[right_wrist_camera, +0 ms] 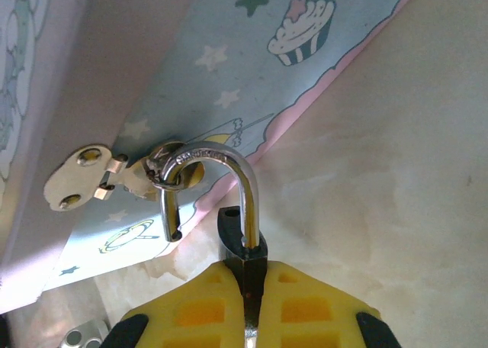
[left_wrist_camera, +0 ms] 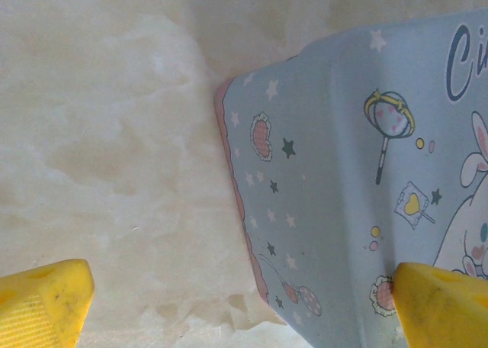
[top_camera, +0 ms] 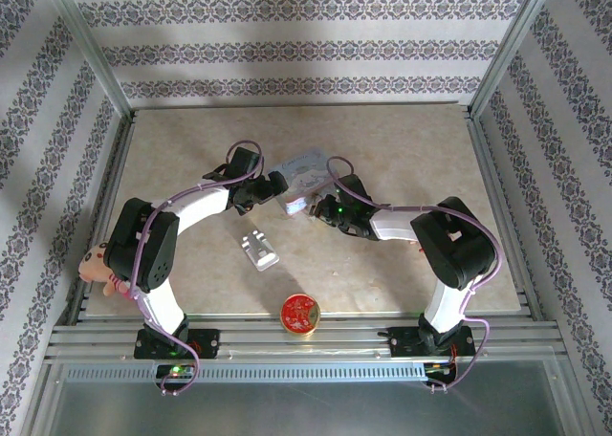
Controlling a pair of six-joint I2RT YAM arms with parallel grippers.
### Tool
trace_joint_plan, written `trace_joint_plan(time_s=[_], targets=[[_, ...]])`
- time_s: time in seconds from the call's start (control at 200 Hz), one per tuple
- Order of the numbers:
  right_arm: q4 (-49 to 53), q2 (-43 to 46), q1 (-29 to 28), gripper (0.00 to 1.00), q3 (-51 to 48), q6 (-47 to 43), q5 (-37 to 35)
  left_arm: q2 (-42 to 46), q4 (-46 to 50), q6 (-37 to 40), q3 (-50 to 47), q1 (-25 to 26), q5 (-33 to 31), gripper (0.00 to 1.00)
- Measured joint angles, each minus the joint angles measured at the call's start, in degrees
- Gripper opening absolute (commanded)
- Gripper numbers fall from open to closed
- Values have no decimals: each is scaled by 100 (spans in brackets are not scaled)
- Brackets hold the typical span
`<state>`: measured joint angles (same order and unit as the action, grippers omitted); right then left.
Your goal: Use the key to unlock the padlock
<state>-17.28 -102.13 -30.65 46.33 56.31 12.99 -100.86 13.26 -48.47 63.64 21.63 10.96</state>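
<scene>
The padlock is a small dark body with a silver shackle. The shackle stands swung open, its free end out of the body, and it hooks through the hasp ring of the pastel cartoon-print tin box. My right gripper is shut on the padlock's body, its yellow pads pressed on both sides. A silver sliver shows between the pads below the body; I cannot tell whether it is the key. My left gripper is open and straddles the tin box's pink-edged corner without touching it.
A shiny silver rectangular block lies on the marble table in front of the tin box. A round red-and-gold tin sits at the near edge. A plush toy hangs by the left arm's base.
</scene>
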Motion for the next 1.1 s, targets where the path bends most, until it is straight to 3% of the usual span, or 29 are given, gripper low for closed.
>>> trace_joint_plan(time_s=[1.099], targets=[[-876, 0, 208, 0, -264, 509, 238, 0, -4, 2, -11, 0, 59, 99]])
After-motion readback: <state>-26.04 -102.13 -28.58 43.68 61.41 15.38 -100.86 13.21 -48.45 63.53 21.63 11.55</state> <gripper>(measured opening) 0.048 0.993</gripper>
